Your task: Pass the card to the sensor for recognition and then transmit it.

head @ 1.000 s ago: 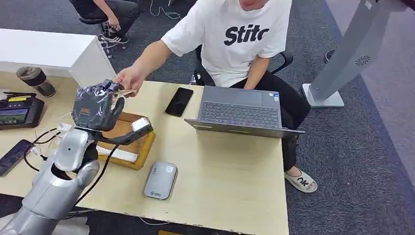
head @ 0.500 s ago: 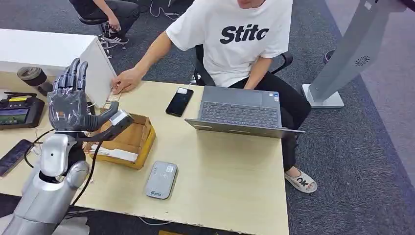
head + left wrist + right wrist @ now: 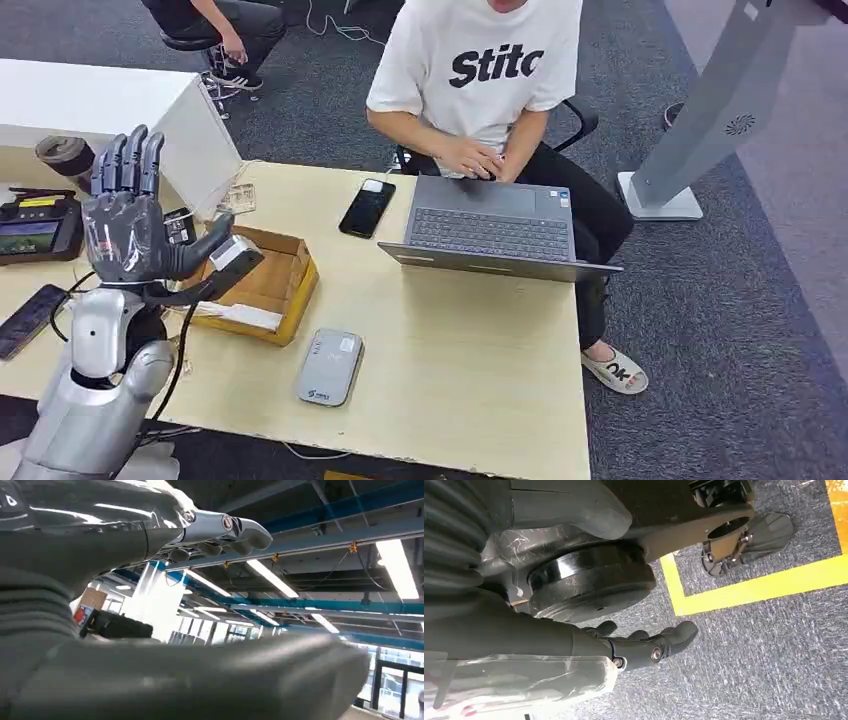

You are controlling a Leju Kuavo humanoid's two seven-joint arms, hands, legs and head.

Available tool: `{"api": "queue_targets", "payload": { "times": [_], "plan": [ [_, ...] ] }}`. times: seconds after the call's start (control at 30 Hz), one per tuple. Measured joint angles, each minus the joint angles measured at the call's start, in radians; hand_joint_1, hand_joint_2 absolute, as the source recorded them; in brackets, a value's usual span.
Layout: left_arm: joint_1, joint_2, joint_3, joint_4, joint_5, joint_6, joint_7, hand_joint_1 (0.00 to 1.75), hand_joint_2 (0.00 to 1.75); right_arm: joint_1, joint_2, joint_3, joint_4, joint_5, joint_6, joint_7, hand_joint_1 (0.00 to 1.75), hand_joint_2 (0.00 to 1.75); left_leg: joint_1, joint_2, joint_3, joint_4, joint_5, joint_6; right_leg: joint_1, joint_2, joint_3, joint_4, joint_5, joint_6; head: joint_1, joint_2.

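My left hand (image 3: 128, 225) is raised above the table's left side, fingers straight up and spread, thumb out, holding nothing. In the left wrist view its fingers (image 3: 220, 530) point at the ceiling. A small pale card (image 3: 238, 198) lies on the table beside the white cabinet, beyond my hand and apart from it. The grey flat sensor (image 3: 328, 367) rests near the table's front edge, right of my arm. My right hand (image 3: 574, 645) hangs over the carpet, fingers loosely extended and empty.
A wooden box (image 3: 296, 283) sits just right of my left hand. A person works at a laptop (image 3: 490, 235), with a black phone (image 3: 366, 207) beside it. A controller (image 3: 35, 228), a cup (image 3: 72, 162) and another phone (image 3: 28, 318) crowd the left. A white cabinet (image 3: 110, 105) stands behind.
The person took the card from my left hand, laid it on the table by the cabinet and drew back to the laptop. My left hand moved back left.
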Motion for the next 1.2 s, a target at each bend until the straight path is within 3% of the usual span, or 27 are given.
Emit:
{"api": "queue_targets", "payload": {
  "times": [0.1,0.23,0.37,0.47,0.57,0.8,1.0,1.07,1.2],
  "plan": [
    [0.071,-0.023,0.022,-0.061,0.1,0.074,-0.074,0.0,1.75,0.0,0.0,-0.018,0.0,-0.017,0.0,-0.009,0.0,1.75,0.0,0.002,0.0,0.0,0.0,0.0,0.0,0.002,0.0,0.0,0.0,0.0,0.0,0.0],
    [0.251,-0.047,0.075,-0.194,0.216,0.185,-0.169,0.0,1.75,0.001,0.0,-0.043,0.005,-0.025,0.0,-0.024,0.0,1.75,0.0,0.004,0.0,0.0,-0.002,0.0,0.0,0.004,-0.001,0.0,-0.001,0.0,0.0,0.0],
    [0.423,-0.106,0.166,-0.327,0.508,0.192,-0.311,0.0,1.75,0.011,0.004,-0.084,0.01,-0.042,0.0,-0.049,0.0,1.75,0.0,0.003,-0.001,0.0,-0.004,0.0,0.0,0.003,-0.001,-0.001,-0.003,0.001,0.0,0.0],
    [0.504,-0.179,0.26,-0.383,0.702,0.141,-0.41,0.0,1.75,0.015,0.004,-0.115,0.011,-0.042,0.0,-0.063,0.0,1.75,0.0,0.003,-0.001,0.0,-0.004,0.0,0.0,0.002,-0.001,-0.001,-0.003,0.002,-0.001,0.0],
    [0.559,-0.267,0.371,-0.42,0.816,0.063,-0.478,0.0,1.75,0.016,0.003,-0.145,0.011,-0.038,0.0,-0.074,0.0,1.75,0.0,0.003,-0.001,0.0,-0.004,0.0,0.0,0.002,-0.001,-0.001,-0.003,0.002,-0.001,0.0],
    [0.593,-0.445,0.607,-0.46,0.989,-0.107,-0.542,0.0,1.75,0.02,0.002,-0.208,0.016,-0.035,0.0,-0.1,0.0,1.75,0.0,0.002,0.0,0.0,-0.003,0.0,0.0,0.001,0.0,-0.001,-0.002,0.002,-0.001,0.0],
    [0.57,-0.584,0.814,-0.439,1.044,-0.202,-0.527,0.0,1.75,0.026,0.002,-0.258,0.027,-0.031,0.0,-0.119,0.0,1.75,0.0,0.001,0.0,0.0,-0.003,0.0,0.0,0.0,0.0,-0.001,-0.002,0.002,-0.001,0.0],
    [0.541,-0.61,0.908,-0.361,1.012,-0.219,-0.508,0.0,1.75,0.028,0.001,-0.274,0.032,-0.013,0.0,-0.12,0.0,1.75,0.0,0.001,0.0,0.0,-0.003,0.0,0.0,0.0,0.0,-0.001,-0.003,0.002,-0.001,0.0],
    [0.477,-0.645,1.08,-0.2,0.947,-0.249,-0.55,0.0,1.75,0.024,0.002,-0.294,0.034,0.002,0.0,-0.119,0.0,1.75,0.0,0.001,0.0,0.0,-0.003,0.0,0.0,0.0,0.0,-0.001,-0.002,0.002,-0.001,0.0]
  ]
}}
